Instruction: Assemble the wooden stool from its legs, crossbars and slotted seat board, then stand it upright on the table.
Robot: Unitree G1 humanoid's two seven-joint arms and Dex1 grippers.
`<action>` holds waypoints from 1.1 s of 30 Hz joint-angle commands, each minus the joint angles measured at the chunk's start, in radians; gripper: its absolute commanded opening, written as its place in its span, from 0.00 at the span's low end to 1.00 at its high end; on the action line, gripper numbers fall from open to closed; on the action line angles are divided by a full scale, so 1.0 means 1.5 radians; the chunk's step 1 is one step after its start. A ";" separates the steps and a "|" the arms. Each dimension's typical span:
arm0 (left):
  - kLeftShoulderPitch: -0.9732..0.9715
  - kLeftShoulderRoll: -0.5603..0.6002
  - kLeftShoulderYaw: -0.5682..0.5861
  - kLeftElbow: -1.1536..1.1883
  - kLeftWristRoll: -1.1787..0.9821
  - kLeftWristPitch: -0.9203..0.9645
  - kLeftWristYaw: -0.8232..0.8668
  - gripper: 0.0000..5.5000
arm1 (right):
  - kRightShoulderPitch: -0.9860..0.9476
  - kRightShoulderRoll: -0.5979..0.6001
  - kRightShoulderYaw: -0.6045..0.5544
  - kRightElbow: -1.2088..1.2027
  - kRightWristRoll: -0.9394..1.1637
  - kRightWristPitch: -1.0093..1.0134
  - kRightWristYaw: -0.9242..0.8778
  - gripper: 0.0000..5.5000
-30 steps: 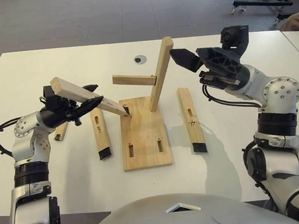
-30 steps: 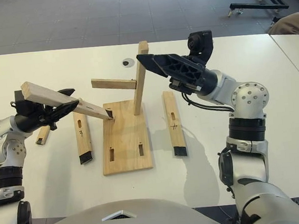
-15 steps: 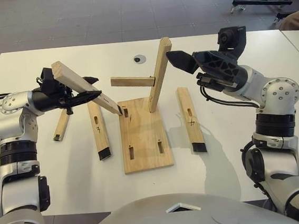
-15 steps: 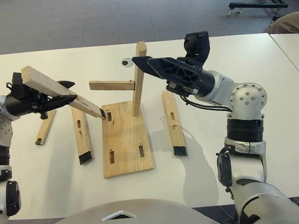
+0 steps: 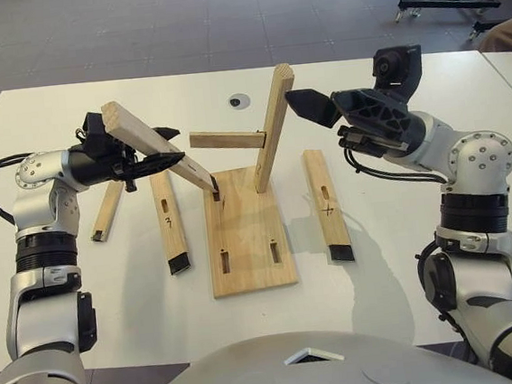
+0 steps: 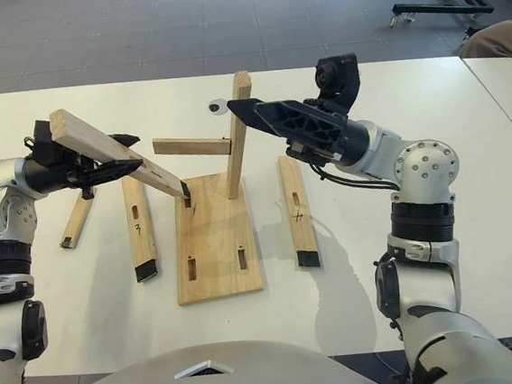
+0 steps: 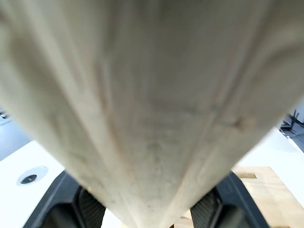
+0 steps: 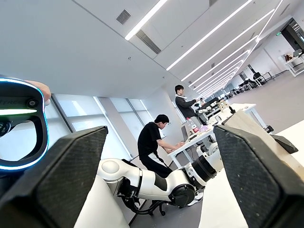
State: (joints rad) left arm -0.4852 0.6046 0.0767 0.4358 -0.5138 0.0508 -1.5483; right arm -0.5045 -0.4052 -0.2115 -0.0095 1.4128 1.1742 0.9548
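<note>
Farthest left, one short bar [image 5: 104,212] lies flat on the white surface [image 5: 141,312]. Beside it the left claw [image 5: 160,149] is clamped around a held leg [image 5: 132,129]. This leg slants down until its dark tip meets the far left corner of the seat board [image 5: 252,283]; whether the tip sits in a slot I cannot tell. One loose leg [image 5: 170,224] lies between bar and board. Two near slots [image 5: 225,261] show as dark cuts. An upright leg [image 5: 273,127] stands at the board's far right, with one crossbar [image 5: 227,139] jutting left from it. A fourth, flat leg [image 5: 327,205] lies right of the board. The right claw [image 5: 309,107], fingers spread apart, hovers just beside the upright leg's top.
</note>
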 commanded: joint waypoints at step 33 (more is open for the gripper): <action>-0.028 0.004 -0.072 0.022 0.037 0.039 -0.033 0.37 | -0.282 -0.009 0.117 0.351 -0.397 -0.289 0.248 0.74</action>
State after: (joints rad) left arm -0.5370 0.6214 -0.0032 0.4589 -0.4948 0.1014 -1.5974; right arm -0.8858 -0.4205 -0.0148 0.5055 0.8313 0.7504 1.3081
